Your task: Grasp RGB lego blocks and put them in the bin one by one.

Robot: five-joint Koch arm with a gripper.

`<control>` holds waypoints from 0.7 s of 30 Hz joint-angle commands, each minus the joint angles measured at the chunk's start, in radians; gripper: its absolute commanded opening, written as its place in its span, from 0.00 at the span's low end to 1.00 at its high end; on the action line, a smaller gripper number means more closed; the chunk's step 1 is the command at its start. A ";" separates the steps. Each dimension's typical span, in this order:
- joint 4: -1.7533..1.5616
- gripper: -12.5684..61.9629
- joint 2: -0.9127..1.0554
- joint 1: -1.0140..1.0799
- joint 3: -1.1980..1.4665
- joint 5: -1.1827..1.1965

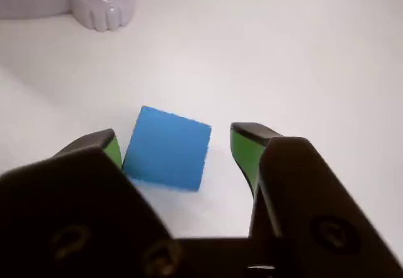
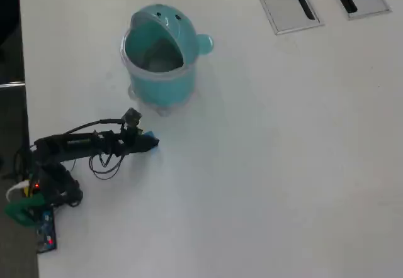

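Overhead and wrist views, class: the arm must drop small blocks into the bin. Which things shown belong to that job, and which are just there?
Part of the job:
blue block
teal bin
gripper, open around the block

Just there:
two grey slotted panels
white table

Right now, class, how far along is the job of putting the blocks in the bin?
No red or yellow-green block shows on the table, so they may already be binned; the bin's inside can't be checked. In hand: the tool is open around the blue block, which sits on the table ungripped. Left: close, lift, and drop it in the bin.
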 commanded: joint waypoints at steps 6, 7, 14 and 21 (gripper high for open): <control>-0.005 0.60 -0.011 0.029 -0.034 -0.002; -0.006 0.60 -0.023 0.028 -0.034 0.000; -0.054 0.60 -0.118 0.021 -0.040 0.005; -0.057 0.51 -0.129 0.002 -0.052 -0.055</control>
